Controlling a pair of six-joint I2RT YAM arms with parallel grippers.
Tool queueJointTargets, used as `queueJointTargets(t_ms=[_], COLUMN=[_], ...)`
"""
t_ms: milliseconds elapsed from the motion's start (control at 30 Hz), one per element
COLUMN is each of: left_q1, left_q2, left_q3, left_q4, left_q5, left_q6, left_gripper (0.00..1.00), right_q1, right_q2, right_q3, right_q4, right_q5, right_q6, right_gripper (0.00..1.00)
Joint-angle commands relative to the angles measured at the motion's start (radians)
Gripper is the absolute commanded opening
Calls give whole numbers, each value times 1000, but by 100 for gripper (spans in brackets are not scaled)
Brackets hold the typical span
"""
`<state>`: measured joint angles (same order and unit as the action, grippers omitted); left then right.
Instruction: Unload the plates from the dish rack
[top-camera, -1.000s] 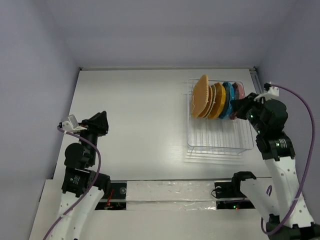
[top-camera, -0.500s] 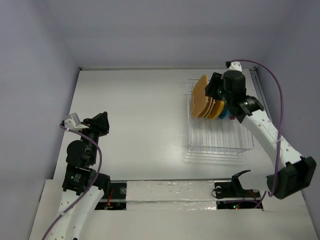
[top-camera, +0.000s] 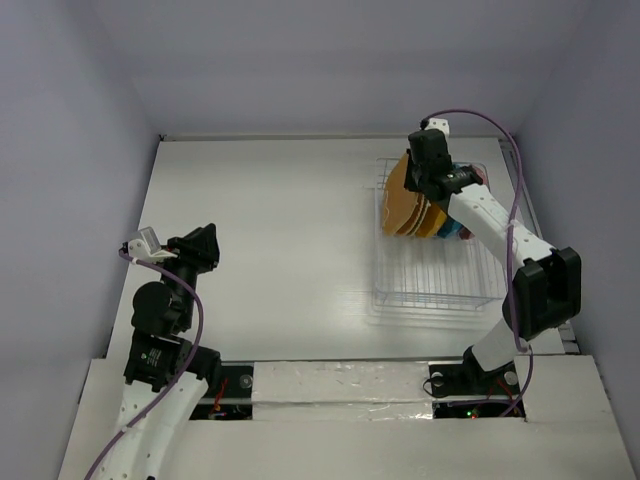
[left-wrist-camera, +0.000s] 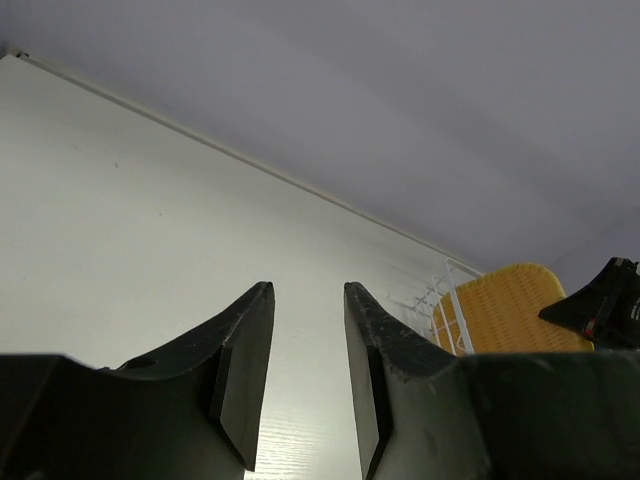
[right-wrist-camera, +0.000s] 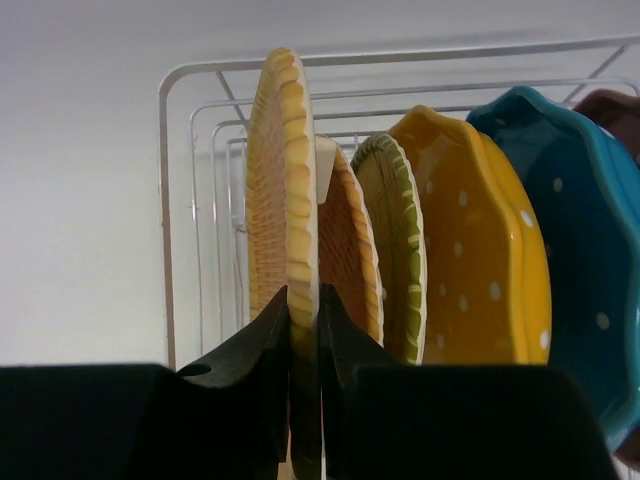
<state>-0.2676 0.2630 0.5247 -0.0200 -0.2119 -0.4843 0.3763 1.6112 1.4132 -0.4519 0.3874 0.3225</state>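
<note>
Right gripper (right-wrist-camera: 304, 300): being kept pinched on the upper rim of the orange-tan woven-look rounded-square plate (right-wrist-camera: 283, 180), with one black finger (right-wrist-camera: 262, 350) being pressed against each face.
Held plate: being kept upright on edge at the left end of the row, inside the clear ribbed rectangular dish rack (right-wrist-camera: 165, 200).
Neighbouring plates: a tan woven plate (right-wrist-camera: 345, 250) is being held just beside it. Then come a green-edged woven round plate (right-wrist-camera: 397, 240), a yellow-orange scalloped dotted plate (right-wrist-camera: 470, 260) and a blue dotted plate (right-wrist-camera: 580, 250). A dark pinkish plate (right-wrist-camera: 615, 105) is being cut off by the frame edge. All are being supported on edge.
Rack position: being shown from above at the far right of the white table (top-camera: 280, 220), with the plates crowded at its far end.
Left gripper (left-wrist-camera: 305, 295): fingers being held spread above the table's left side, well apart from the rack.
</note>
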Motion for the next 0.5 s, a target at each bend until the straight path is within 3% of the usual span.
queueJointTargets(t_ms=[0, 167, 467], left_q1=[-4, -4, -4], left_q2=[-11, -8, -5], left_q3=[14, 12, 11], left_q4=[35, 38, 42], left_q5=[5, 5, 5], left_q6=[0, -4, -7], left_gripper=[31, 34, 52], right_q1=[33, 79, 205], right_q2=[-25, -51, -123], right_q3=[85, 223, 447], right_q4=[-10, -71, -183], right_q5=[59, 129, 254], right_q6=[-5, -43, -103], right_gripper=[1, 0, 0])
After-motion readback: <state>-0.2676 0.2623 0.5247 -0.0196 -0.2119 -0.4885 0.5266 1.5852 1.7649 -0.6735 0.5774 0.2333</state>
